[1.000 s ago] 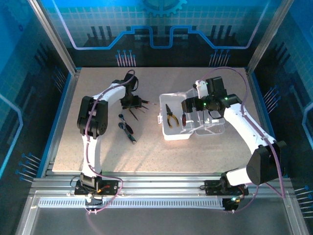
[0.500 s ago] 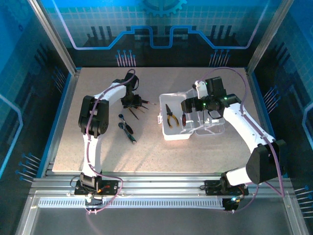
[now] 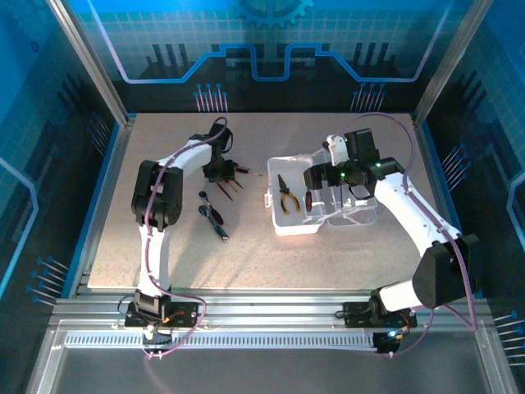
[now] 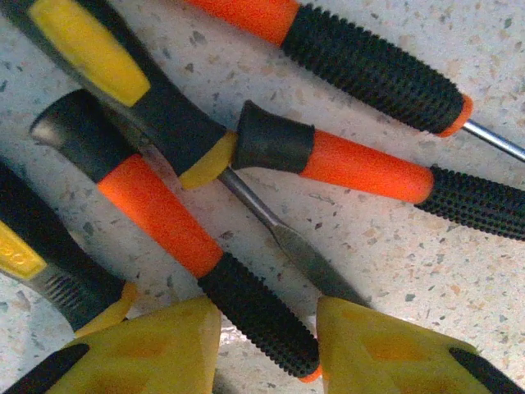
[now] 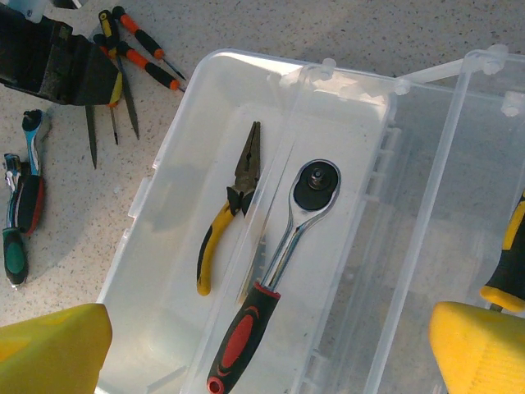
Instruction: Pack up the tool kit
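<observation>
Left wrist view: left jaws have narrowed around an orange-handled screwdriver (image 4: 184, 246)

Tabletop (image 4: 410, 238): pale speckled stone-look surface, matt, finely grained.
Case (image 5: 156, 312): clear plastic, smooth and glossy.
Screwdrivers (image 4: 164, 222): smooth orange plastic handles, black rubbery grips with a dotted texture, dull grey metal shafts.
Pliers (image 5: 230, 209): dark matt metal nose, yellow-and-black sleeved handles.
Ratchet (image 5: 279, 271): bright polished metal head and shank, glossy, with a red-and-black moulded handle.
Fingers (image 4: 385, 349) of the left claw (image 4: 267, 353): yellow plastic, matt, faintly grainy.
</observation>
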